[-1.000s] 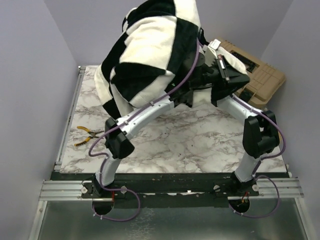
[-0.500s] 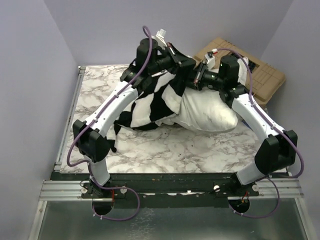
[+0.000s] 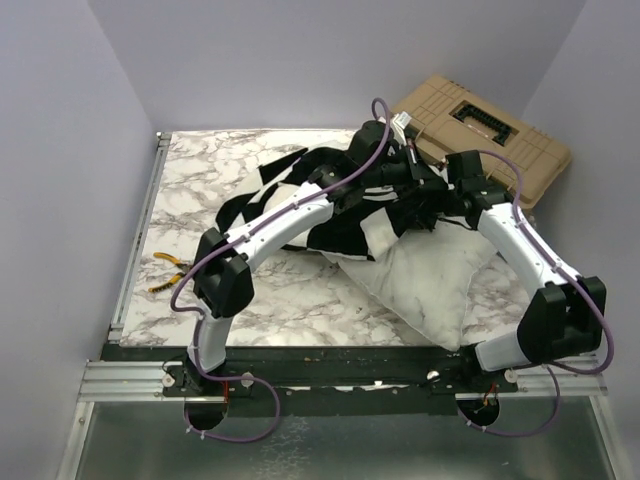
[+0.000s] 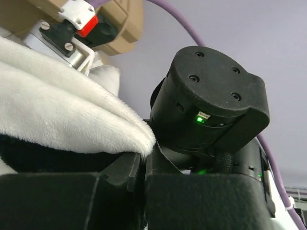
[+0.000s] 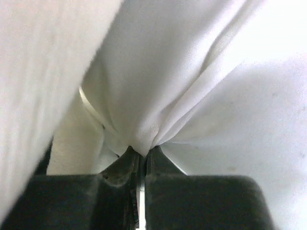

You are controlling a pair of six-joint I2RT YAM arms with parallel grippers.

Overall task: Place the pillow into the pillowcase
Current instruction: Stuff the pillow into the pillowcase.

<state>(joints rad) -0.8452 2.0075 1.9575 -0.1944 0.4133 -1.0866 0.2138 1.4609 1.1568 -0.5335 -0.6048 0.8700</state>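
Right jaws: shut tight on a pinch of the pillow (image 5: pixel 192 96), which we judge is meant to steady it.
Left jaws: clamped on the pillowcase (image 4: pixel 57 115) edge, likely to draw its mouth over.
Beyond the jaws: pillow mostly bare, slanting toward the worktop's (image 3: pixel 200 200) near edge.
Since earlier: the bundle has come down and swung right.

- A tan plastic tool case (image 3: pixel 490 125) sits at the far right corner, tilted, partly off the tabletop.
- Yellow-handled pliers (image 3: pixel 170 263) lie near the left edge.
- The marble-patterned tabletop (image 3: pixel 200 190) has white and grey veining.
- An aluminium rail (image 3: pixel 120 380) runs along the near edge.
- Plain lilac-grey walls (image 3: pixel 60 150) close it in.
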